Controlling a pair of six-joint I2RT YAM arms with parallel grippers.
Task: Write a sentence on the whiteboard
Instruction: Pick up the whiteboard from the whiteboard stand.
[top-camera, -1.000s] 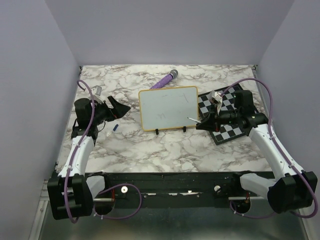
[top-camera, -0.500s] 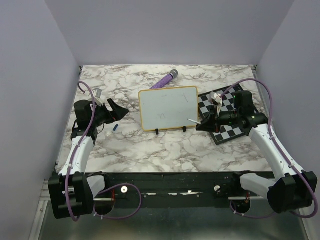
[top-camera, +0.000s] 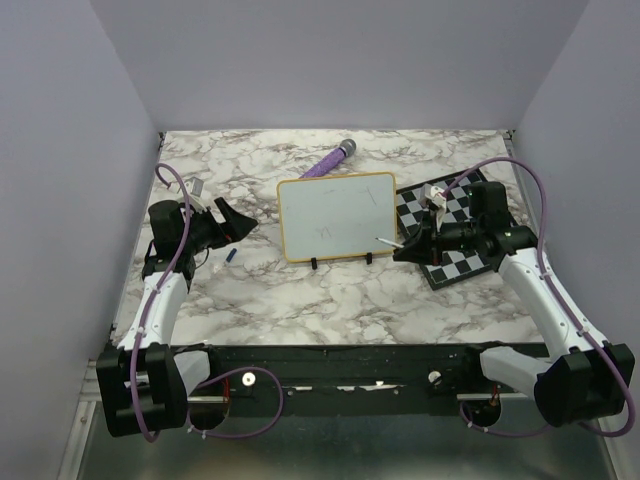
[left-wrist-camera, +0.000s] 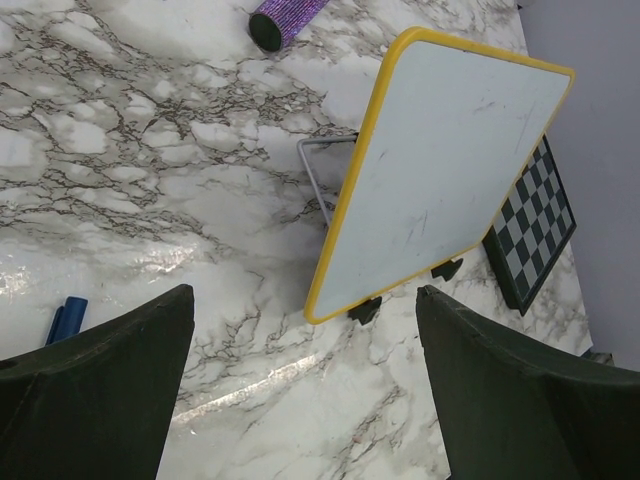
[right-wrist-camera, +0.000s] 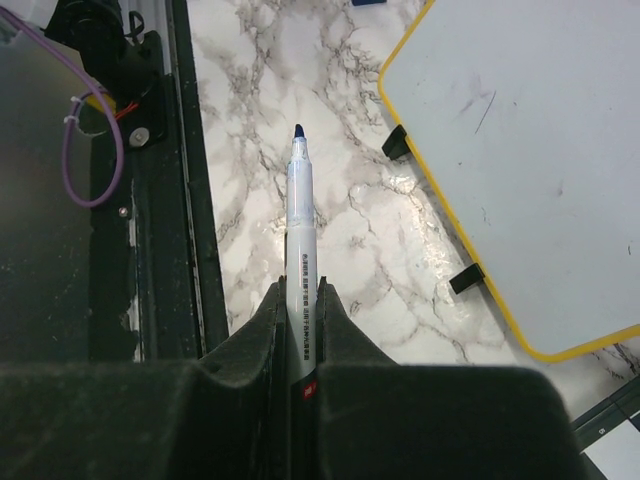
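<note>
The whiteboard (top-camera: 337, 215) with its yellow frame stands propped on two black feet mid-table; it also shows in the left wrist view (left-wrist-camera: 450, 170) and the right wrist view (right-wrist-camera: 540, 150). Only a few faint strokes (top-camera: 322, 230) show on it, and I cannot read a sentence in them. My right gripper (top-camera: 405, 248) (right-wrist-camera: 302, 290) is shut on an uncapped white marker (right-wrist-camera: 302, 215). Its blue tip hovers over the marble just off the board's lower right corner, apart from the surface. My left gripper (top-camera: 245, 220) (left-wrist-camera: 303, 295) stands open and holds nothing, left of the board.
A blue marker cap (top-camera: 231, 256) (left-wrist-camera: 66, 318) lies on the marble near the left gripper. A purple glittery stick (top-camera: 328, 160) lies behind the board. A checkered chessboard (top-camera: 455, 235) lies under the right arm. A wire stand (left-wrist-camera: 315, 175) props the whiteboard from behind.
The left gripper has shifted only very slightly. The right gripper and its marker have barely moved.
</note>
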